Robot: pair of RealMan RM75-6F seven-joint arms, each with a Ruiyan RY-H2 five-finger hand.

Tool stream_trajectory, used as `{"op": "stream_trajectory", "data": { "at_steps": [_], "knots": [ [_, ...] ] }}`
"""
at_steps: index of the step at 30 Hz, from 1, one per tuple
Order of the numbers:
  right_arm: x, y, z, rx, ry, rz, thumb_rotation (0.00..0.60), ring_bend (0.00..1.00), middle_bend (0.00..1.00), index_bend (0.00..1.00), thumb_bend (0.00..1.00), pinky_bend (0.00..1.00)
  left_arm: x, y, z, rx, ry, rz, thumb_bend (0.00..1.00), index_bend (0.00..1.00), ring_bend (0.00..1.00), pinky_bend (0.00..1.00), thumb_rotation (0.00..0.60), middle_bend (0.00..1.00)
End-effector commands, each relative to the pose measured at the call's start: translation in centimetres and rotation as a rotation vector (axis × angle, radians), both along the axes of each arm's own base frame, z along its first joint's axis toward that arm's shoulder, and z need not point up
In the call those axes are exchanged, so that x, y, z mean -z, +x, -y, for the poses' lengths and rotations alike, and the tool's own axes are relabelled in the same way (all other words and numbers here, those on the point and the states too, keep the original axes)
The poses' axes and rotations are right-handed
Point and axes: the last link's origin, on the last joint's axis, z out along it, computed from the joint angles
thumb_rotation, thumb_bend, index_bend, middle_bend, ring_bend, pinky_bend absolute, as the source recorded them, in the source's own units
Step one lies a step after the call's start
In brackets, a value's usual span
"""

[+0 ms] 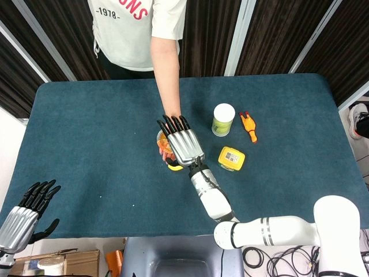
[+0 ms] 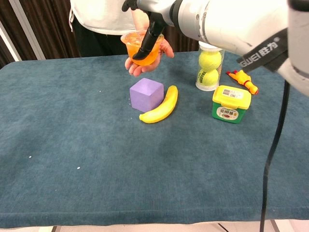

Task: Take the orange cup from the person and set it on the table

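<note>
The person's hand (image 2: 165,49) holds up a translucent orange cup (image 2: 143,50) from below, above the far middle of the table (image 1: 86,127). In the head view my right hand (image 1: 181,141) covers most of the cup (image 1: 162,142), its fingers stretched out flat over it. The chest view shows the right hand (image 2: 153,10) above the cup, with one dark finger (image 2: 148,38) reaching down against the cup's rim. It does not grip the cup. My left hand (image 1: 27,212) hangs off the table's near left corner with its fingers spread and nothing in it.
Just below the cup lie a purple cube (image 2: 146,94) and a banana (image 2: 161,105). To the right stand a tube of tennis balls (image 2: 209,67), a yellow-lidded green box (image 2: 231,103) and a rubber chicken toy (image 2: 243,79).
</note>
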Motion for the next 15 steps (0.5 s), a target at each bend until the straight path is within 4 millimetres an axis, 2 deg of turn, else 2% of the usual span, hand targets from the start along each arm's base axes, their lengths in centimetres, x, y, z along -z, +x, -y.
{"op": "stream_trajectory", "data": {
  "at_steps": [1,8,11,15],
  "knots": [
    [0.1,0.0,0.3,0.013,-0.005,-0.009,0.600,0.00,0.00,0.00,0.15,0.00,0.0,0.0,0.0,0.004,-0.006,0.000,0.37,0.00,0.00,0.07,0.600,0.00],
    [0.6,-0.5,1.3,0.043,-0.009,-0.023,0.600,0.00,0.00,0.00,0.15,0.00,0.1,0.0,-0.4,0.003,-0.018,0.001,0.37,0.00,0.00,0.07,0.600,0.00],
    [1.0,-0.7,1.6,0.054,-0.013,-0.035,0.600,0.00,0.07,0.02,0.15,0.00,0.1,0.1,-0.2,0.011,-0.013,0.001,0.37,0.00,0.00,0.07,0.600,0.00],
    [1.7,-0.6,1.6,0.072,0.017,-0.012,0.600,0.00,0.15,0.12,0.15,0.00,0.0,0.0,-0.1,0.015,-0.009,0.002,0.37,0.00,0.00,0.07,0.600,0.00]
  ]
}}
